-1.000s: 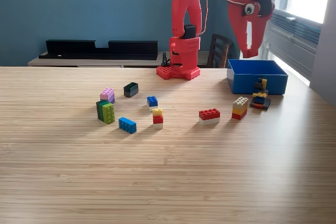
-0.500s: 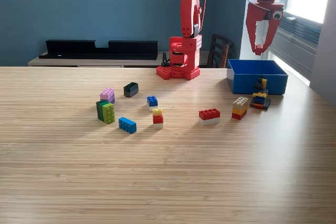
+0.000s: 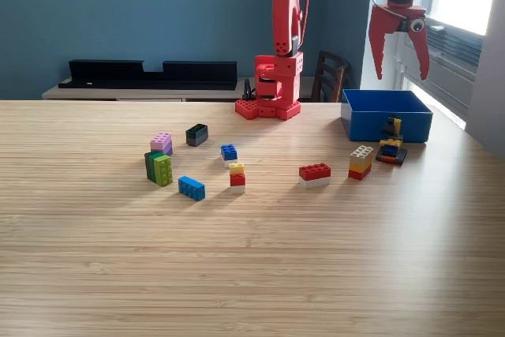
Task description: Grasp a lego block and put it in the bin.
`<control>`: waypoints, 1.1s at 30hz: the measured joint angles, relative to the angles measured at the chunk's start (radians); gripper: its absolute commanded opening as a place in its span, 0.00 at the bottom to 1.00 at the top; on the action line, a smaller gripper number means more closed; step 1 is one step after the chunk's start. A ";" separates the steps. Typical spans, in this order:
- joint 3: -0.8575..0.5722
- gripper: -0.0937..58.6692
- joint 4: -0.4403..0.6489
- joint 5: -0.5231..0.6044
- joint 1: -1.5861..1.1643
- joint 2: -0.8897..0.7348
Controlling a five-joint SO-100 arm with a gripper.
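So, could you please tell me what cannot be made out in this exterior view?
- Inside of the blue bin: its front wall hides the floor, so any block inside is unseen.
- The small block stack in front of the bin: too small to count its pieces.
- The arm above the open gripper: cut off by the top edge.
- The chair: its lower part is hidden behind the table.

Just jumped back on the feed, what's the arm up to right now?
The red arm's gripper hangs above the blue bin at the exterior view's right, jaws spread open and holding nothing. Whether a block lies inside the bin cannot be seen from here. Many lego blocks are on the table, including a red and white one, a blue one and a small stack just in front of the bin.
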 measured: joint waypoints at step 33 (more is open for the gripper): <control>-0.098 0.00 -0.172 0.155 0.904 0.000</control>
